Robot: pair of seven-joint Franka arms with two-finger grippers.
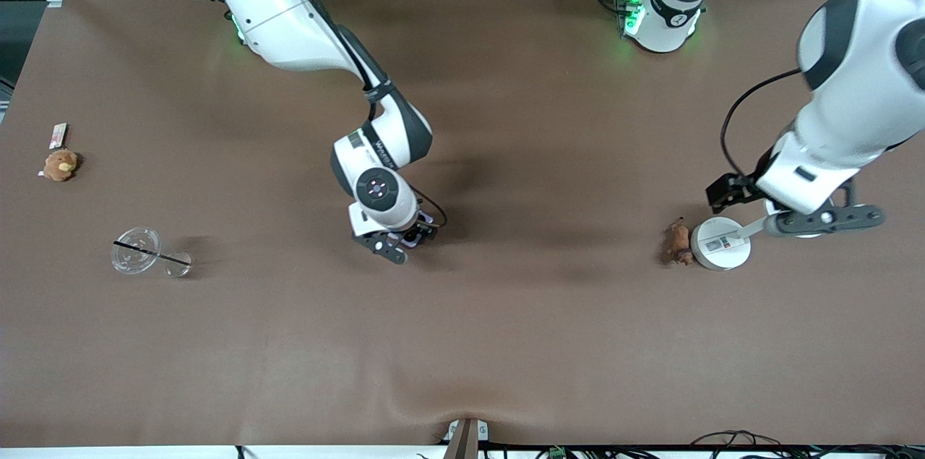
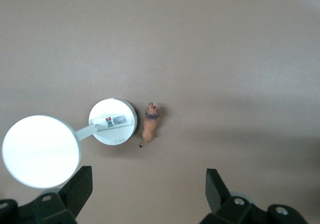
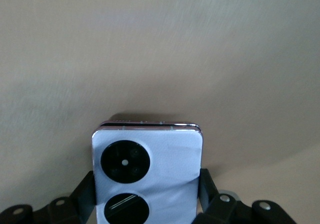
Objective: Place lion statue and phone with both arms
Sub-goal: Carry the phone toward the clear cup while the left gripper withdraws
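Observation:
The lion statue (image 1: 678, 242) lies on the brown table toward the left arm's end, touching or nearly touching a white round base (image 1: 720, 243). It also shows in the left wrist view (image 2: 150, 124). My left gripper (image 1: 730, 191) hangs in the air above the table by that base, wide open and empty (image 2: 149, 194). My right gripper (image 1: 413, 233) is low over the middle of the table, shut on the lavender phone (image 3: 150, 154), one finger on each side (image 3: 147, 184). Both black camera circles face the wrist camera. A sliver of the phone (image 1: 425, 219) shows in the front view.
The white base carries a stalk to a bright white disc (image 2: 41, 151). Toward the right arm's end lie a round brown plush toy (image 1: 60, 165), a small packet (image 1: 58, 135), and a clear lid with a black straw (image 1: 137, 251).

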